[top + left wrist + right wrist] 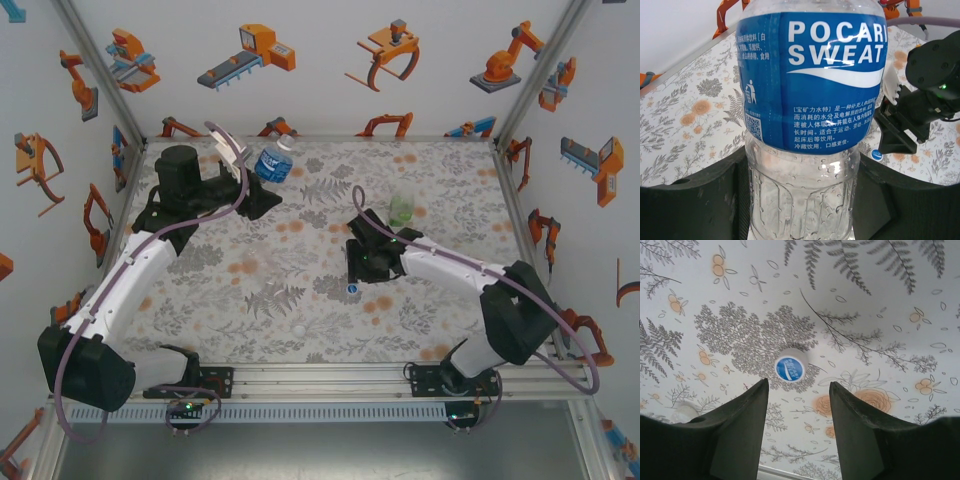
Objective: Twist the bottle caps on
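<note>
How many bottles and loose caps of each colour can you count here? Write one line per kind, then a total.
Blue-label bottle: 1
Green bottle: 1
Blue-topped cap: 1
White cap: 1
Total: 4

right gripper (797, 390): jaws apart, the gap between them free. blue-topped cap (790, 365) lies just past the fingertips, with bare table (880, 300) all round it. green-tinted bottle (401, 208) stands near, on the gripper's far side. left gripper (802, 180): gap taken up by blue-label bottle (810, 80). near-centre table open, with one white cap (297, 328) on it.
</note>
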Controlling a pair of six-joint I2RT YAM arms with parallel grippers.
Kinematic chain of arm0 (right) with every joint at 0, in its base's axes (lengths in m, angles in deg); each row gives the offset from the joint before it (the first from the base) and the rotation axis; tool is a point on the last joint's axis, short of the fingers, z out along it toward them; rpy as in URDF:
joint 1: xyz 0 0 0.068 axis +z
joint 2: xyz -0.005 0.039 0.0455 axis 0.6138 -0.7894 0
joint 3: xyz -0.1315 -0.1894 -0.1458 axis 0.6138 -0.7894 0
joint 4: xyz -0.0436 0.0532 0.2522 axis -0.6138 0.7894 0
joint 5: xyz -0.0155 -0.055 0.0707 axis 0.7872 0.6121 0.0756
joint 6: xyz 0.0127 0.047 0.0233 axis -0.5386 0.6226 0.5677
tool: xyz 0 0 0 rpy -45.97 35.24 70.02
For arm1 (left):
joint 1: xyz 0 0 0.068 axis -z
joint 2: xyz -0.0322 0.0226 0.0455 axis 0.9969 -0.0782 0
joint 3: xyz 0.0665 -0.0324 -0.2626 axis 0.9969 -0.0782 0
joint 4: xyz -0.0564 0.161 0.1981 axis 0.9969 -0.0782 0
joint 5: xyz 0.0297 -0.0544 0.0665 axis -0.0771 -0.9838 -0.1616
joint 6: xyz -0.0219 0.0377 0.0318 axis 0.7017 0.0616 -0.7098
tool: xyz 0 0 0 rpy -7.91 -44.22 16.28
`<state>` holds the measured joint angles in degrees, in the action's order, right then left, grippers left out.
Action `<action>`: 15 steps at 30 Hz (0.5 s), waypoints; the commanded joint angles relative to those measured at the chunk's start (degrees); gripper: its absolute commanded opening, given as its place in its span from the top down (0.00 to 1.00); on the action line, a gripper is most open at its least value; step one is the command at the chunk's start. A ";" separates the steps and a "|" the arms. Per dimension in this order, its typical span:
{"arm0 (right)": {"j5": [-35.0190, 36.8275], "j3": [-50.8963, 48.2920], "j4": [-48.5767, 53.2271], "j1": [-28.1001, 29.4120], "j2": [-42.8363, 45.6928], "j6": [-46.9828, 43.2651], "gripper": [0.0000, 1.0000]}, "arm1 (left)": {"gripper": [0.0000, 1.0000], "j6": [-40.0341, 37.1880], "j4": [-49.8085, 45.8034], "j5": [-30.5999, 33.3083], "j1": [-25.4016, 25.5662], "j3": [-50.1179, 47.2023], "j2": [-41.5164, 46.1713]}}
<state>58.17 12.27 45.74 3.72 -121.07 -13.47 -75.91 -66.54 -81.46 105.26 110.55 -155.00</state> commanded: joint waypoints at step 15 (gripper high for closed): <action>4.06 4.55 1.92 4.12 -9.59 -0.09 0.60 | 1.00 -0.27 0.23 -1.58 -0.42 0.11 0.23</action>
<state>60.97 15.60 47.01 7.50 -130.71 -13.62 -75.91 -66.54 -81.50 105.18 110.55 -155.00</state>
